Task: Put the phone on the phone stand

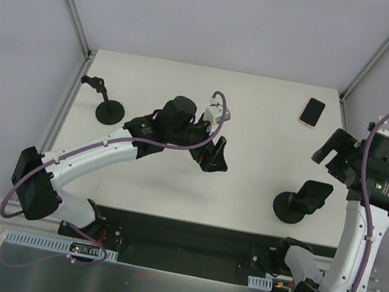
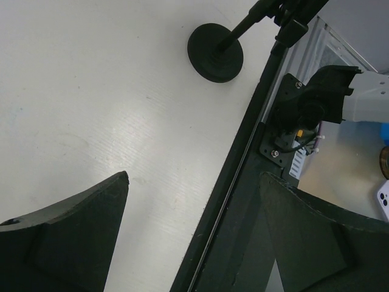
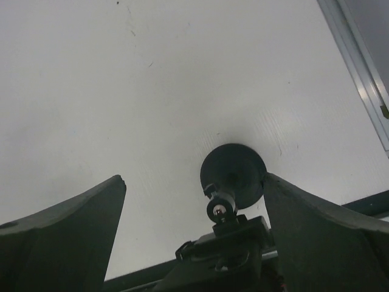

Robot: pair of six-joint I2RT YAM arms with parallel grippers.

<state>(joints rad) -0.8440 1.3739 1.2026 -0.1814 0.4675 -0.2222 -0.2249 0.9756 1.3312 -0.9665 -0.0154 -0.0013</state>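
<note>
Matte white tabletop, slim rounded-corner phone, black disc-based stand at right

The left gripper is hovering with jaws spread wide, well apart from the phone stand, which is sitting on the white table

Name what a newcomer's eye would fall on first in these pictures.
The left gripper hangs open over the middle of the white table. A pink-rimmed phone lies flat near the far right corner. A black phone stand sits by the near right edge, close to the open right gripper; a second stand is far left.
</note>
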